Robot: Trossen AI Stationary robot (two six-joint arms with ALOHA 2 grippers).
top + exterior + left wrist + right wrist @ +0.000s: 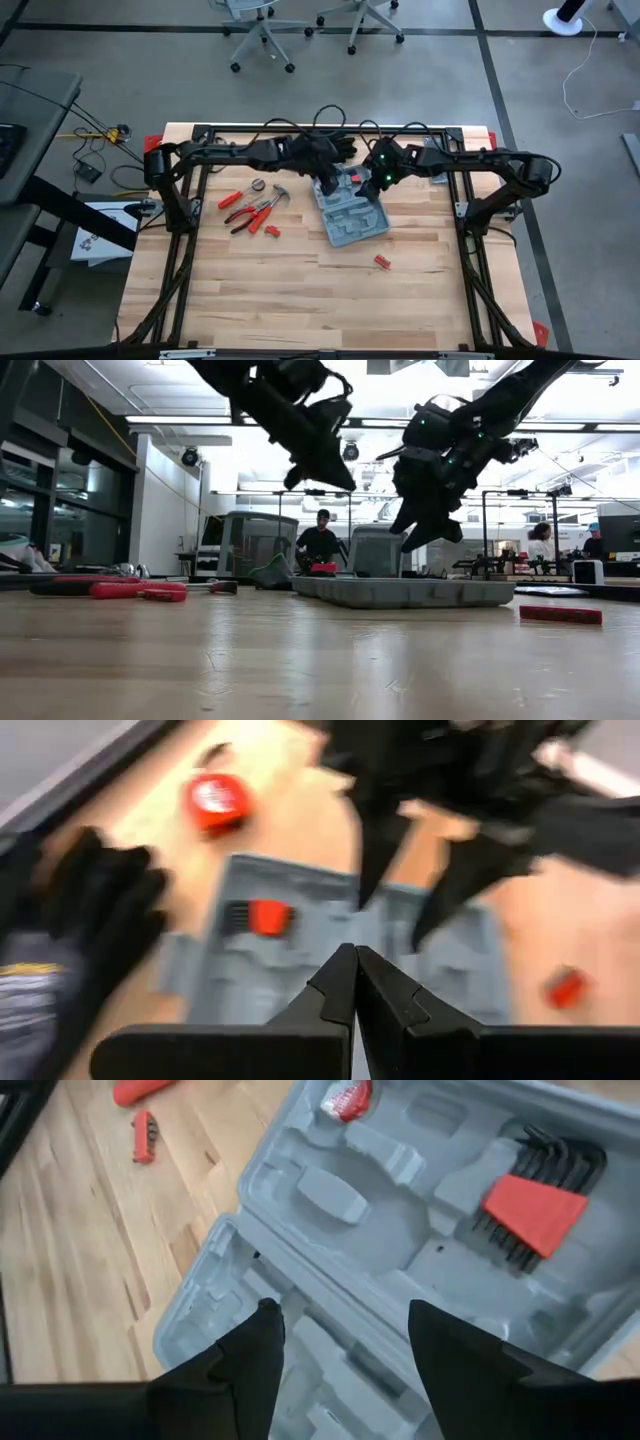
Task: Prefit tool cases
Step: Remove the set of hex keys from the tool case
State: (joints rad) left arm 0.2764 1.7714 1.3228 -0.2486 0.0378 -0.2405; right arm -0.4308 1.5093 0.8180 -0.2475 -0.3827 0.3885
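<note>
right wrist view: right gripper (340, 1345) spread, empty, above open case (400, 1230); left wrist view: left gripper (355, 982) pressed together, empty, over it.

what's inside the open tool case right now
The tool case holds a red-handled set of hex keys and a red-and-silver item. Other visible recesses look empty; the right gripper covers part.

No text, label, brand, number or sign can be read in any view. The open tool case (400, 1230), the red holder of hex keys (535, 1215) in it and the black gloves (80, 920) show no readable marking.
</note>
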